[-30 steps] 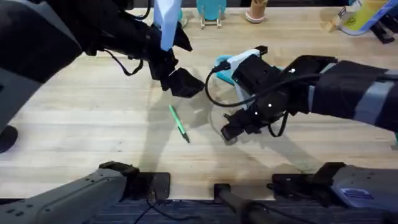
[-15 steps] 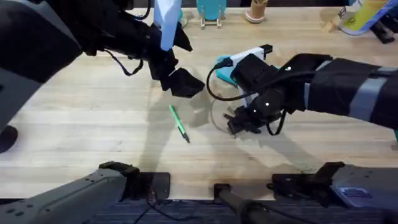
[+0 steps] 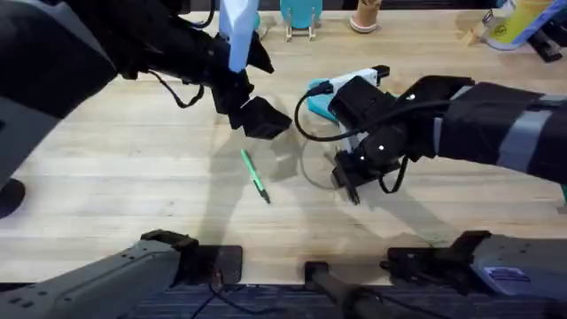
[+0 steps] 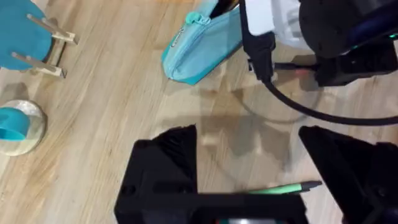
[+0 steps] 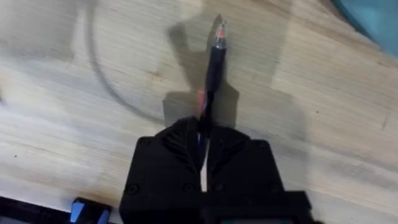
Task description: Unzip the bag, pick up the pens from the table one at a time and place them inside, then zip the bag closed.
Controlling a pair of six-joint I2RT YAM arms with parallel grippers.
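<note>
Right wrist view: the right gripper [image 5: 203,144] is clamped on the black pen [image 5: 211,74], which juts out past the fingertips above the table [image 5: 56,124] (a reddish band sits right at the pinch). Overhead, that gripper [image 3: 348,182] hangs right of centre, with the bag [image 3: 324,100] just beyond it, partly hidden under the arm. The left gripper [image 4: 249,162] stands wide and holds nothing, raised over the table. The green pen [image 3: 255,176] lies near it, well left of the right gripper.
</note>
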